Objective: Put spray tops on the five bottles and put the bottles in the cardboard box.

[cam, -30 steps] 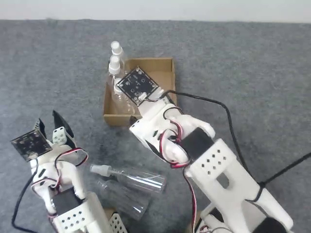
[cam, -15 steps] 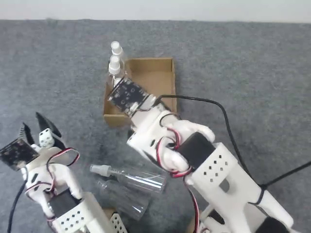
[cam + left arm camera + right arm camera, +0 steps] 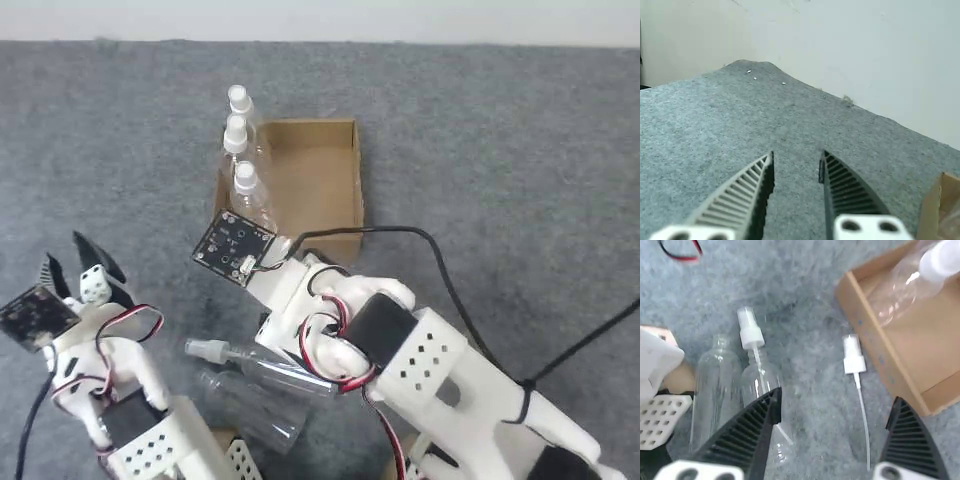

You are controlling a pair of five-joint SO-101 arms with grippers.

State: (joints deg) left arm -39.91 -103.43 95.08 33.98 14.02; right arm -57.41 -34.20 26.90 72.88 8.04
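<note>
R jaws wide open, released, loose spray top [image 3: 852, 356] on worktop [image 3: 805, 290] btwn them, 2 bottles lying by one jaw (1 capped bottle [image 3: 757, 375], 1 bare bottle [image 3: 715, 375]), 3 upright bottles [image 3: 240, 100] [image 3: 236, 132] [image 3: 246, 180] in cardboard box [image 3: 867, 335] past the other; L jaws part-open, gripping nthg.

Overhead and close right-wrist cameras apparently share the cardboard box [image 3: 322, 190].

3 capped bottles [image 3: 240, 150] upright along cardboard box [image 3: 322, 190] wall; 2 bottles [image 3: 250, 405] lying on carpet [image 3: 500, 150] between arms
</note>
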